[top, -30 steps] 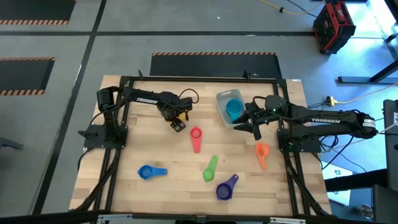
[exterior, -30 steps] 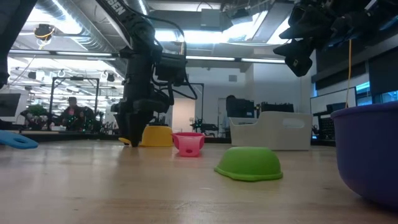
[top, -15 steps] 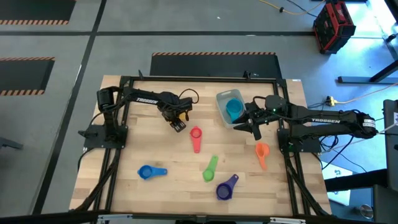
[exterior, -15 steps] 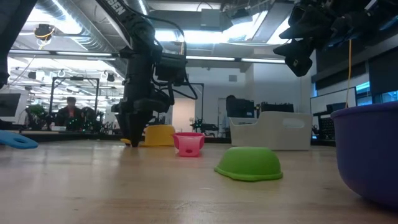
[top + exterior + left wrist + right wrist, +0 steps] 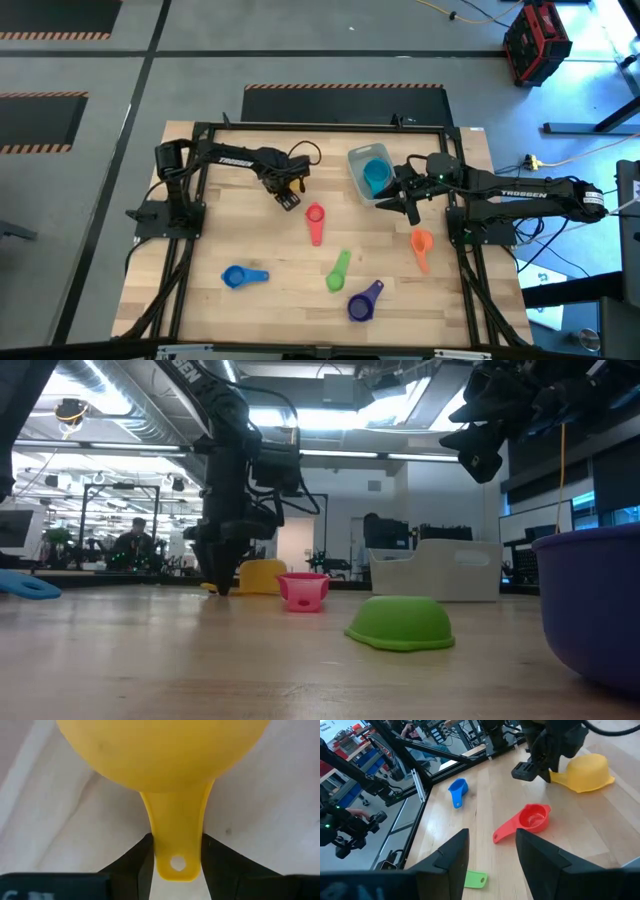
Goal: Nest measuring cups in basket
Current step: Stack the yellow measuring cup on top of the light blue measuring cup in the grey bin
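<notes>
Measuring cups lie scattered on the counter [image 5: 200, 250]: red cup [image 5: 315, 215], green cup [image 5: 338, 270], purple cup [image 5: 362, 303], blue cup [image 5: 236, 277] and orange cup [image 5: 421, 243], while the teal cup [image 5: 376, 175] already sits in the basket [image 5: 358, 160]. Over the last second the left pincer [image 5: 176, 851] has drawn its fingers in around the handle of the upturned yellow cup [image 5: 165, 750]; they seem to touch it on both sides, though a firm grip is hard to confirm. That would ready the cup for lifting toward the basket. The right pincer [image 5: 491, 852] has stayed open, hovering beside the basket.
</notes>
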`<state>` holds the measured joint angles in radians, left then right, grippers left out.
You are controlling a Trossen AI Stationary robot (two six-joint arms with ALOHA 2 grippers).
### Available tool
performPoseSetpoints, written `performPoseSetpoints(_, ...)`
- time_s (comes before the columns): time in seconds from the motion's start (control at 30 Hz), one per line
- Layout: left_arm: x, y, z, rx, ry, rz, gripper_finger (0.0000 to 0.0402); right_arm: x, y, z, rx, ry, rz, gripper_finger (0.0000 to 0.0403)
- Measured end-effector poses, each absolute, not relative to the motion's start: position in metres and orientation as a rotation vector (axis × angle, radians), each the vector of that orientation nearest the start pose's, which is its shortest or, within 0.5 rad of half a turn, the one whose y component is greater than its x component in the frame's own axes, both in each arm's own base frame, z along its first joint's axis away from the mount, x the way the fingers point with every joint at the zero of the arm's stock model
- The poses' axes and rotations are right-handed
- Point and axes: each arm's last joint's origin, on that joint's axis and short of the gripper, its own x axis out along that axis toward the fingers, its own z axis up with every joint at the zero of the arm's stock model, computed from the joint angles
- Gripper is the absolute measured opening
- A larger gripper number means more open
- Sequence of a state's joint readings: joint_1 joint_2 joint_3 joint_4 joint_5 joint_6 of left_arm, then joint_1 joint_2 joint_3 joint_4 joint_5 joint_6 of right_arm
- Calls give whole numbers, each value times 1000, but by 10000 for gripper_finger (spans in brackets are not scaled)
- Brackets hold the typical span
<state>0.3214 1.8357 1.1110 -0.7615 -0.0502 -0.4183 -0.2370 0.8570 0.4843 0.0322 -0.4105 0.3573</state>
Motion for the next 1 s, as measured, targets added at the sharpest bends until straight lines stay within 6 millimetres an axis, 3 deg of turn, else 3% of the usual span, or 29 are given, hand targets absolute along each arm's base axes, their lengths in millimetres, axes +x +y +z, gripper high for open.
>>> performPoseSetpoints(0.3,310,95,159,-532,1304,572,135,184,-32,238,461,350,113,168)
performPoseSetpoints(0.5,314,87,180,-523,1175,535,134,183,-35,242,453,319,106,168)
performPoseSetpoints(1.0,335,41,275,-384,521,248,134,180,-53,257,296,139,-106,168)
